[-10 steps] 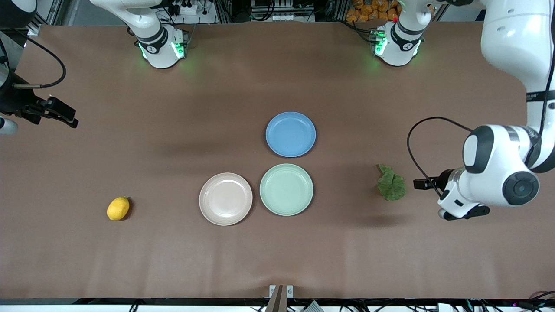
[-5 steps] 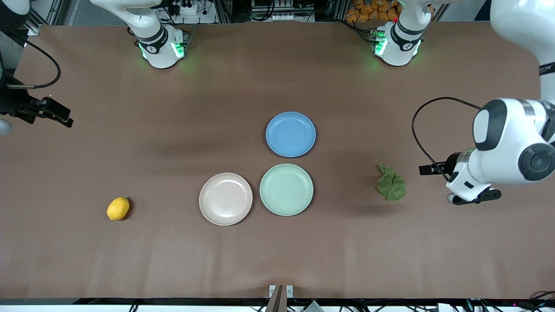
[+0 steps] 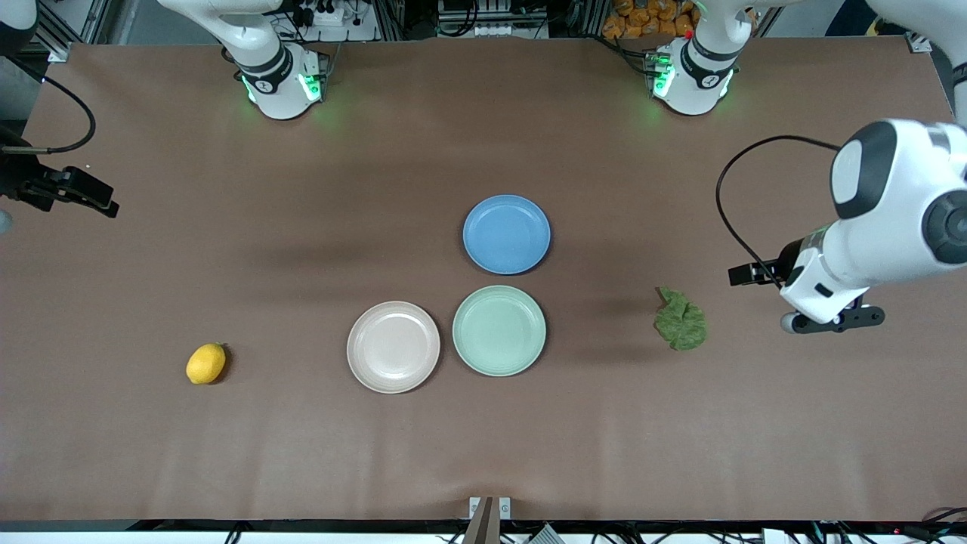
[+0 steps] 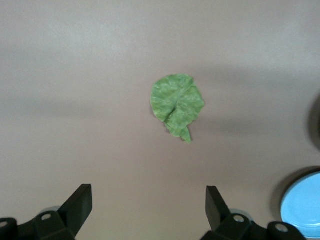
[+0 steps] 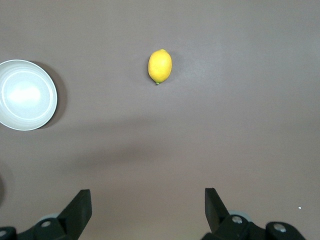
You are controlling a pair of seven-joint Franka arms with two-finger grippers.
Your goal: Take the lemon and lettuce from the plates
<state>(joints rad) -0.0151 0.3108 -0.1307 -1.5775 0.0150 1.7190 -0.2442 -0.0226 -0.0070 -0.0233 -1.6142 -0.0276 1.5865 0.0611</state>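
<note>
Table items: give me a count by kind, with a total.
Plates: 3 (beige-pink plate, mint green plate, blue plate)
Lemon: 1
Lettuce: 1
Total: 5

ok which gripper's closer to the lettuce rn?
Left. The left gripper, open, hangs over bare table just toward the left arm's end from the lettuce. The right gripper, also open, is up at the right arm's end, past the lemon.
</note>
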